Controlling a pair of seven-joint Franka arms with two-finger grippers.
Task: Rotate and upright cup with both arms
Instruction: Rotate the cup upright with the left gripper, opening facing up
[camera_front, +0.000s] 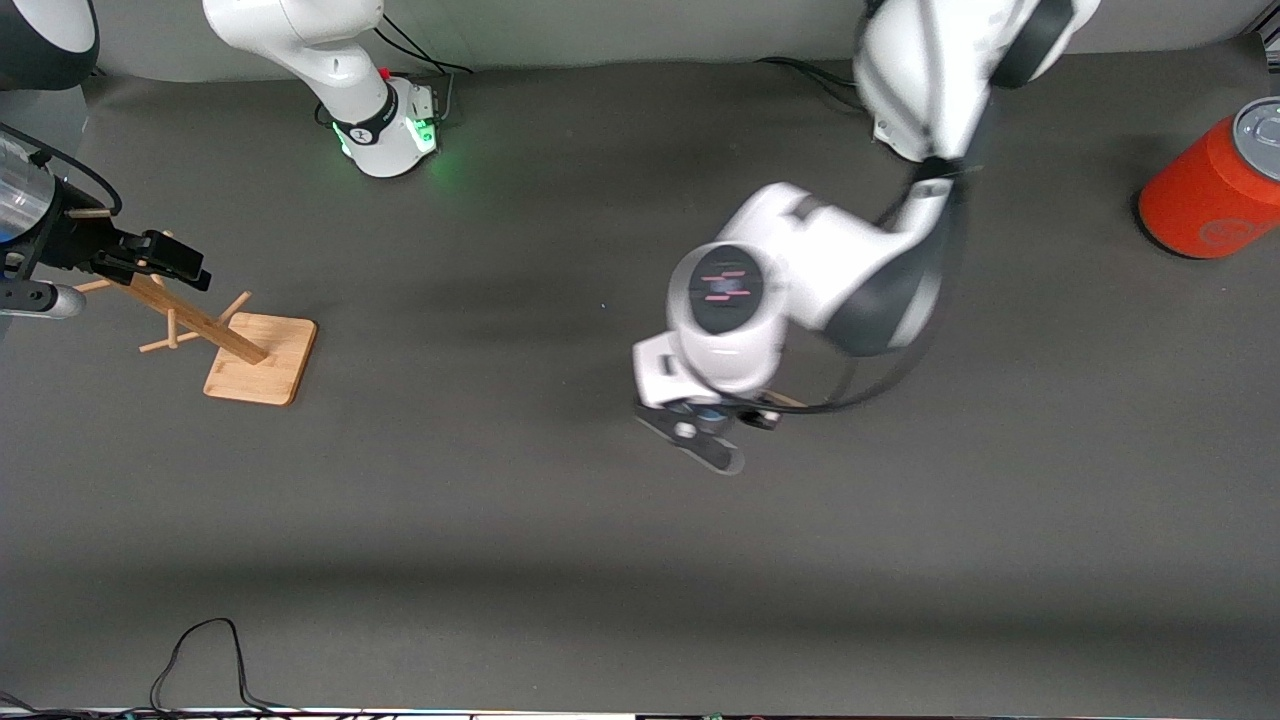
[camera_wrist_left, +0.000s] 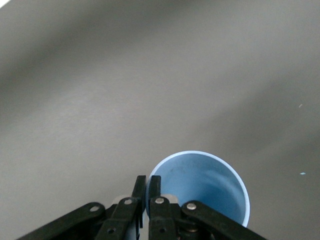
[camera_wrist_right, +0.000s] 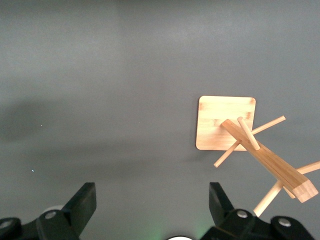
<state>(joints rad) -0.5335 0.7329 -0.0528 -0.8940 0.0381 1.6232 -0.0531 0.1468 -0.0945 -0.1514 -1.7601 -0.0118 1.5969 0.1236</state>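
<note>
The cup (camera_wrist_left: 200, 185) is pale blue and shows in the left wrist view with its open mouth toward the camera. My left gripper (camera_wrist_left: 147, 182) is shut on the cup's rim, one finger inside the wall and one outside. In the front view the left gripper (camera_front: 700, 435) is over the middle of the table, and its hand hides nearly all of the cup. My right gripper (camera_front: 175, 262) waits open with nothing between its fingers (camera_wrist_right: 85, 200), above the wooden rack at the right arm's end.
A wooden peg rack (camera_front: 245, 350) stands on a square base (camera_wrist_right: 225, 122) at the right arm's end. A red-orange can with a grey lid (camera_front: 1210, 190) lies at the left arm's end. Cables (camera_front: 200, 660) trail along the table edge nearest the front camera.
</note>
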